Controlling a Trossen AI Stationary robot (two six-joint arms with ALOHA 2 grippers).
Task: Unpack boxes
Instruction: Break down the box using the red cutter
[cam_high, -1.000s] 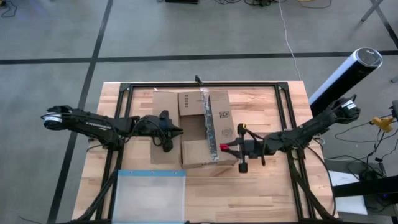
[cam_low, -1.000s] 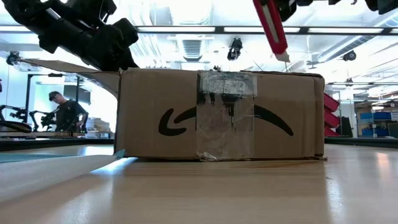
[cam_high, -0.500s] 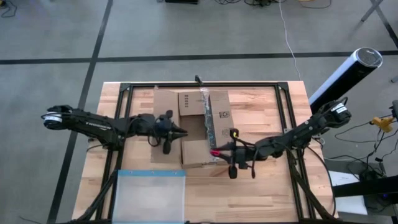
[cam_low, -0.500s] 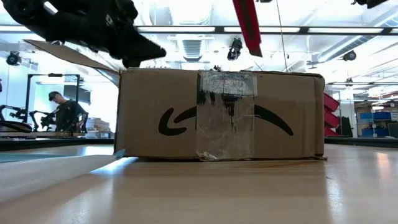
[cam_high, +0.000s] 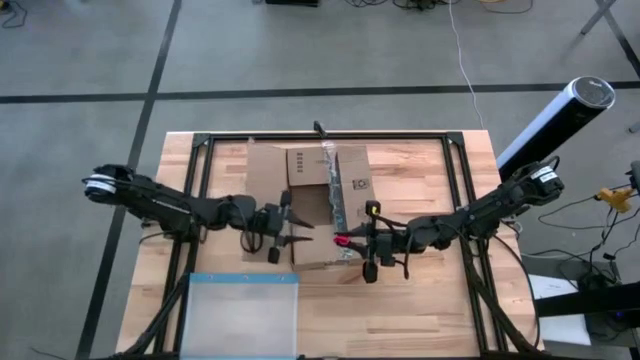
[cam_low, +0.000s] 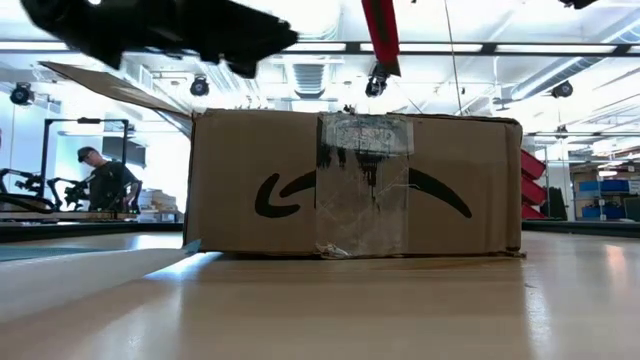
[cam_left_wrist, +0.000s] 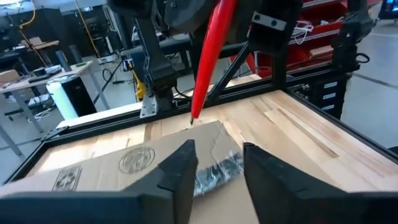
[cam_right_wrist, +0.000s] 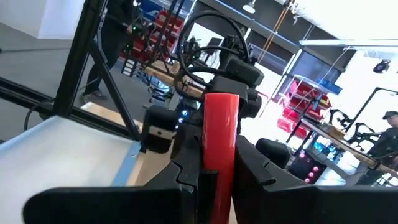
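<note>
The brown cardboard box (cam_high: 318, 205) (cam_low: 355, 185) sits in the middle of the table with its top flaps partly spread; its left flap (cam_low: 110, 90) slants up and outward. My left gripper (cam_high: 297, 225) (cam_left_wrist: 217, 168) hovers open over the box's near left part, fingers pointing toward the table's right. My right gripper (cam_high: 362, 242) hovers over the box's near right part, shut on a small red tool (cam_high: 343, 240) (cam_low: 380, 35). The tool's tip (cam_left_wrist: 191, 118) points down at the cardboard just ahead of my left gripper's fingers. My right gripper pinches the red tool's handle (cam_right_wrist: 219, 149) between its two fingers, which lie along the tool. The fingers come level from the table's right. The tool sticks out ahead of them toward the table's left, tilted tip down, above the box top.
A clear pouch with a blue edge (cam_high: 243, 310) lies at the table's near left. A black frame (cam_high: 325, 135) runs around the box. A white and black cylinder (cam_high: 555, 125) stands off the table's far right. A person (cam_low: 105, 180) is in the room behind.
My right gripper has carried the red tool toward the table's left, over the box's near part. My left gripper has gone toward the table's right and a little toward its near edge, over the box's near left corner.
</note>
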